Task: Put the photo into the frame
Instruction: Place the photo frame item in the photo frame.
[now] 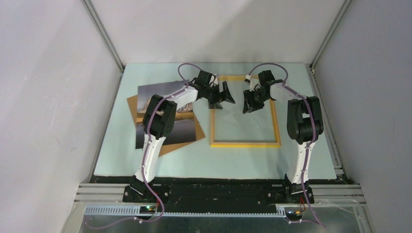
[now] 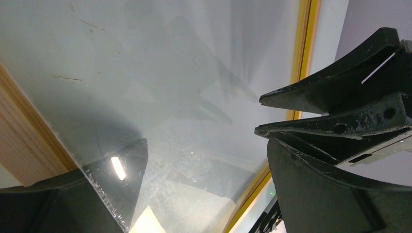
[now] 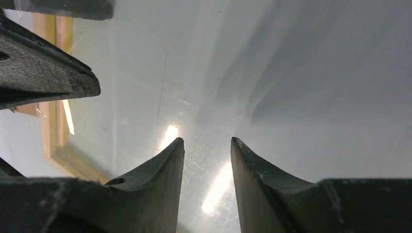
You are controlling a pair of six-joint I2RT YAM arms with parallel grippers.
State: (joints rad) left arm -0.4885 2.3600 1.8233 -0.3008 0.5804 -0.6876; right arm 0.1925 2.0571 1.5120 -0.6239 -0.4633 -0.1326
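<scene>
Two arms reach from the near edge of the pale desk [image 1: 252, 162] toward the frame [image 1: 245, 144]. Seen from above, the frame lies flat at centre right with its long sides running away from the arms. The photo [image 1: 187, 126] lies face up to the left of the frame, apart from it. It rests askew on a brown board [image 1: 131, 106] and is partly covered by the left arm. The left claw [image 1: 222, 101] and the right claw [image 1: 248, 106] face each other over the far half of the frame.

Left wrist view: the left claw [image 2: 207, 141] has its fingers wide apart and holds nothing. Below it is a yellow frame edge [image 2: 303, 48], and a shiny pane reaches in between its fingers, over the left one. The right claw [image 2: 257, 115] enters from the right.

Right wrist view: the right claw [image 3: 207, 141] shows only a narrow gap between its fingers, with nothing in it. It sits over the same reflective pane. A wooden frame edge [image 3: 48, 126] and both fingers [image 3: 48, 77] of the left claw appear at the left.
</scene>
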